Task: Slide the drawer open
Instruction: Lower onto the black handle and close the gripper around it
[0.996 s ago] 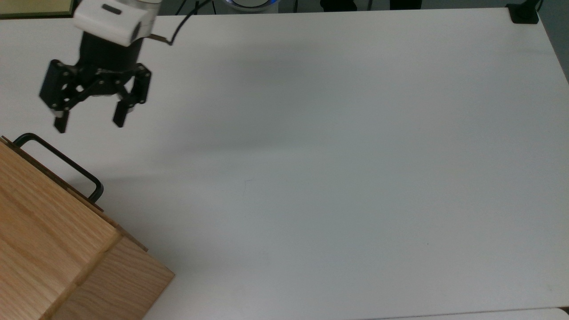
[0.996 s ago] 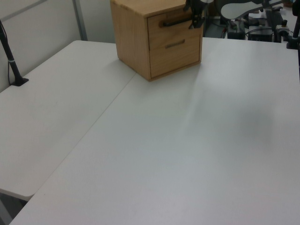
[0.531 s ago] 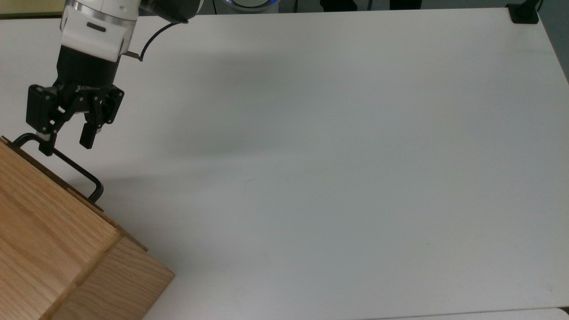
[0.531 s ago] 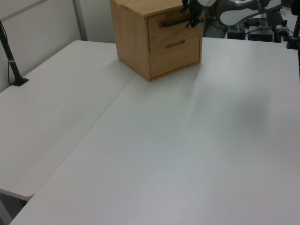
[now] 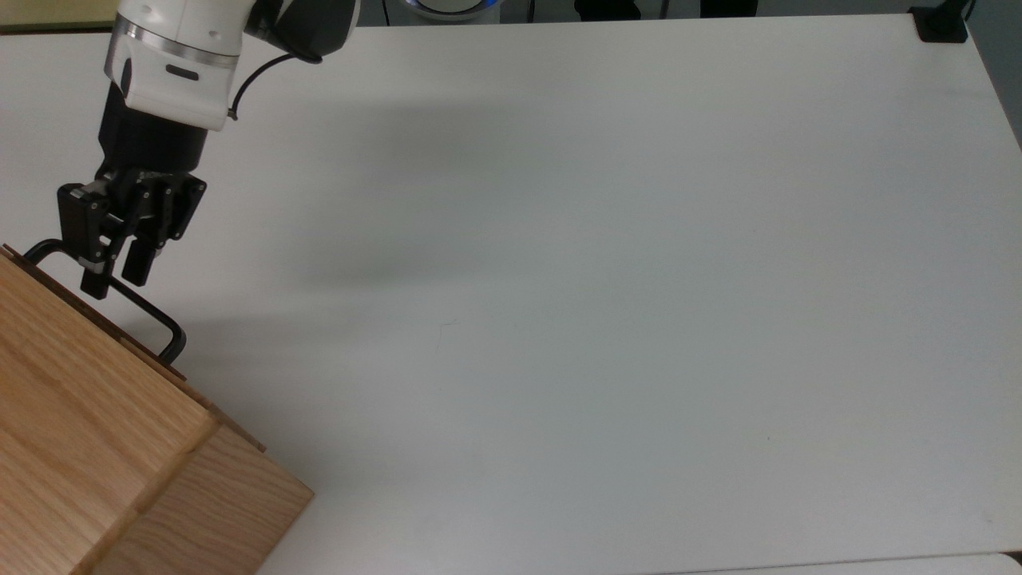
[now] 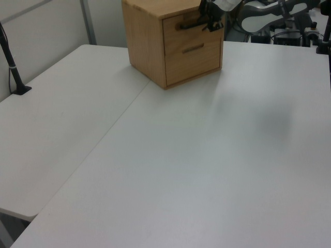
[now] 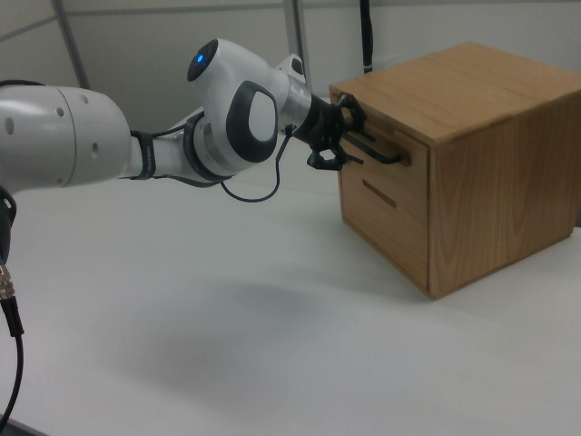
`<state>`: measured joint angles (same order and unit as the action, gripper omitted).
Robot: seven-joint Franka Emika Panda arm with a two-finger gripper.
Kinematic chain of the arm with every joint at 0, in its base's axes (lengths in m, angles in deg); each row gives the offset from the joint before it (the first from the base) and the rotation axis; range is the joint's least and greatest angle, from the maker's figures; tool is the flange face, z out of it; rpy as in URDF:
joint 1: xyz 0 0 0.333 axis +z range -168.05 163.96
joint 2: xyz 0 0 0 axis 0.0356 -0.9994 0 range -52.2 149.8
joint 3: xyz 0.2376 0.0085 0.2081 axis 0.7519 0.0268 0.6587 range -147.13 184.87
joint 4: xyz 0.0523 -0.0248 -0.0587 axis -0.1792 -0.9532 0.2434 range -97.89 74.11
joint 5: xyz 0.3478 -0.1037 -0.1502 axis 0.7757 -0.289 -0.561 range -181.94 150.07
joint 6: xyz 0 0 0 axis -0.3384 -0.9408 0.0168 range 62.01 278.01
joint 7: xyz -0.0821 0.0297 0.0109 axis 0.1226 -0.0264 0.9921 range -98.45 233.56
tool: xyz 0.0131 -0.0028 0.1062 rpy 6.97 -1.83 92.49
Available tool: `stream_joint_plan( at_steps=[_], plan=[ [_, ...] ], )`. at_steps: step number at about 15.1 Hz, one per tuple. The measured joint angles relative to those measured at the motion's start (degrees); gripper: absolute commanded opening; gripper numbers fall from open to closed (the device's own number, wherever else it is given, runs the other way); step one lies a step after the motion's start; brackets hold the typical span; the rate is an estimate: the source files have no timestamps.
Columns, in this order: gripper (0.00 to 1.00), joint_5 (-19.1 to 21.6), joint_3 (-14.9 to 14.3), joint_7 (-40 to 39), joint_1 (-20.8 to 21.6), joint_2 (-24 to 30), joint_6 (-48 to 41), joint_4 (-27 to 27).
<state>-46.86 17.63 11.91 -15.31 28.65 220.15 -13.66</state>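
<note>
Drawer handle (image 5: 120,291), a black bar, runs between the jaws of the gripper (image 5: 114,279) at the left edge of the top view; the fingers sit close on either side of it, closing on it. In the right view the gripper (image 7: 349,136) meets the bar at upper center, against the top drawer (image 7: 386,177) of the oak cabinet (image 7: 490,182), whose front sits flush with the cabinet face. In the left view the cabinet (image 6: 150,41) stands at the upper center of the white tabletop (image 5: 599,279), with the gripper (image 6: 208,19) at the bar's right end. The white arm (image 7: 109,145) reaches in from the right view's left. Half a second earlier the jaws were wider apart and higher in the top view, only one finger at the bar; they have since slid down along it and narrowed.
</note>
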Motion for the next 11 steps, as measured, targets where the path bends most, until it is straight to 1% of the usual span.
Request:
stream_joint_plan(
  at_steps=[1,2,3,5,7,9,11],
  plan=[
    [0.32,0.00,0.00,-0.53,-0.29,-0.06,0.39,0.02],
    [0.25,0.00,0.00,-0.85,-0.50,-0.08,0.70,0.05],
    [0.23,0.00,0.03,-1.03,-0.52,-0.08,0.77,0.10],
    [0.14,0.00,0.18,-1.05,-0.52,-0.08,0.78,0.17],
    [0.08,0.00,0.45,-1.01,-0.52,-0.13,0.77,0.11],
    [0.07,0.04,0.48,1.06,-0.53,-0.14,0.77,0.11],
    [0.04,0.04,0.49,2.37,-0.53,-0.14,0.77,0.11]
  ],
)
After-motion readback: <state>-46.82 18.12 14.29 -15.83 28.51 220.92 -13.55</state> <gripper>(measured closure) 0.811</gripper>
